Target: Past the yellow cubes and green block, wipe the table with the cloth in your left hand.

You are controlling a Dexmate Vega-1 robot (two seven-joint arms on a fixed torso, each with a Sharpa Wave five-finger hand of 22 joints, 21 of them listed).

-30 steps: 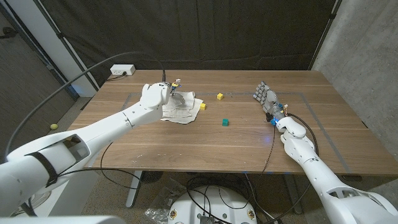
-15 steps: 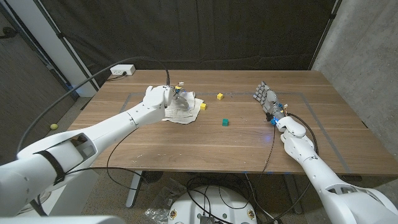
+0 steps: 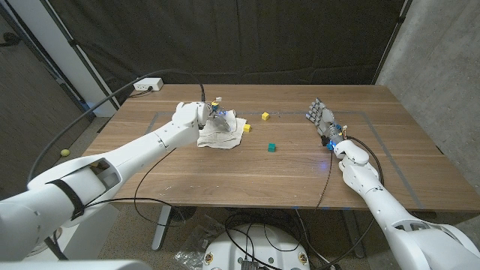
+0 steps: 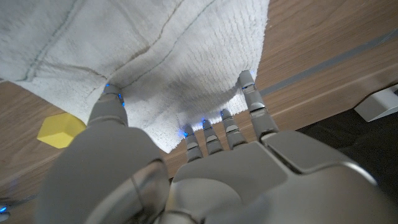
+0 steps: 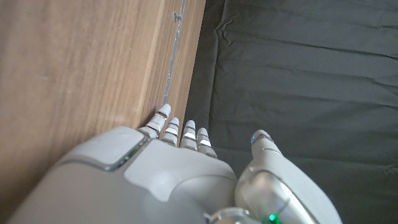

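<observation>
A white cloth [image 3: 223, 130] lies bunched on the table's back left, and my left hand [image 3: 196, 116] is starting to close on its far edge, fingers dug into the fabric [image 4: 186, 68]. One yellow cube [image 3: 245, 128] touches the cloth's right edge and shows beside it [image 4: 60, 130] in the left wrist view. A second yellow cube [image 3: 265, 116] sits further right. The green block [image 3: 271, 148] lies nearer me, mid-table. My right hand [image 3: 322, 120] stands on its edge at the right with straight fingers [image 5: 180, 132] and holds nothing.
A white power strip [image 3: 148, 85] sits at the table's back left corner, also seen from the wrist [image 4: 379, 106]. Grey tape lines [image 3: 360, 115] mark a rectangle on the wood. A dark curtain hangs behind the table. Cables trail over both arms.
My left hand has come down onto the cloth and is starting to close. The right hand has stayed still.
</observation>
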